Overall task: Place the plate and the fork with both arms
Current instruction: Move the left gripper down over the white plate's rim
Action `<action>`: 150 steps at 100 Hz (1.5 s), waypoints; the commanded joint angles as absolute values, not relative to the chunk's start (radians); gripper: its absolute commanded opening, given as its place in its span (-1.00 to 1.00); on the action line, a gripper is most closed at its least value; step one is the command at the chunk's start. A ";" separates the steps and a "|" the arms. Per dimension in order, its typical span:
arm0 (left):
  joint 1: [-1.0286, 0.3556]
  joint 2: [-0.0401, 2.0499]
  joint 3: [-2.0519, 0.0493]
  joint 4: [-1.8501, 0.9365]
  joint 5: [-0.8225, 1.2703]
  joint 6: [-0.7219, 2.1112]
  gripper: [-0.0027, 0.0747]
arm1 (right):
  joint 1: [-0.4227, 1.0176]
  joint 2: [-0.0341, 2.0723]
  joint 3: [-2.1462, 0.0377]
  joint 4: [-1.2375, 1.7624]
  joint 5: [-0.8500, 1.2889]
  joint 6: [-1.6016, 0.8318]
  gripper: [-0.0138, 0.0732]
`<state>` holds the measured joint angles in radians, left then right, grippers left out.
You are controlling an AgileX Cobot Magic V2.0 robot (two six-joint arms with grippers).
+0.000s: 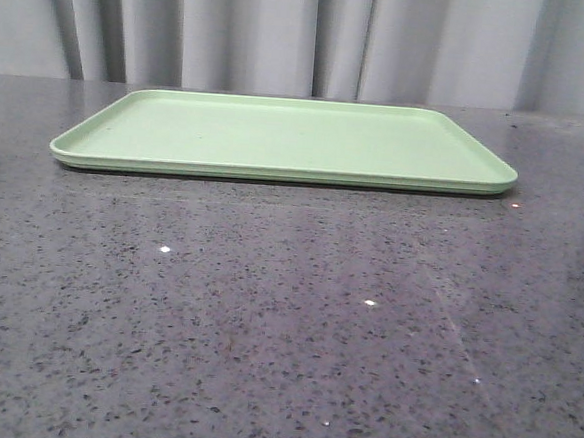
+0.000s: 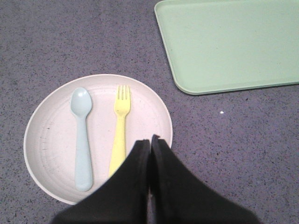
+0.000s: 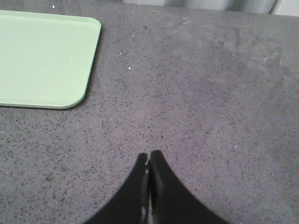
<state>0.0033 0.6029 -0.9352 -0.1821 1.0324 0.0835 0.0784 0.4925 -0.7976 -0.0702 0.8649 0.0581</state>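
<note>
A speckled grey bench [image 1: 284, 329] carries a large green tray [image 1: 278, 138], seen bare from the front. Only a sliver of each arm appears in that front view.

The left tool [image 2: 150, 140] hangs above the bench with its two dark fingers pressed together and nothing between them. Directly beneath and just ahead of its tips lies the plate [image 2: 51, 140], resting on the bench well apart from the tray. On the plate, side by side, lie the fork [image 2: 120, 126] and a pale blue spoon [image 2: 81, 135]; the fork is the nearer of the two to the tool, its handle end almost under the fingertips, tines pointing away.

The right tool [image 3: 148, 156] is likewise closed and holds nothing, poised over bare bench with a corner of the tray ahead and to one side.

The task looks to be at its start: nothing is grasped and nothing sits on the tray. Next, the left tool would likely need to open and descend onto the plate rim or the fork handle.
</note>
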 commanded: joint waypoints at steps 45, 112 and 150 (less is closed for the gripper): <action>0.001 0.613 -0.968 -0.206 0.999 0.072 -0.34 | 0.072 0.510 -0.834 -0.073 0.808 0.053 -0.32; 0.009 0.626 -0.968 -0.159 0.919 0.042 0.77 | 0.072 0.510 -0.834 -0.073 0.803 0.053 0.40; 0.115 0.810 -0.972 0.005 0.864 -0.022 0.77 | 0.072 0.510 -0.834 -0.073 0.801 0.053 0.40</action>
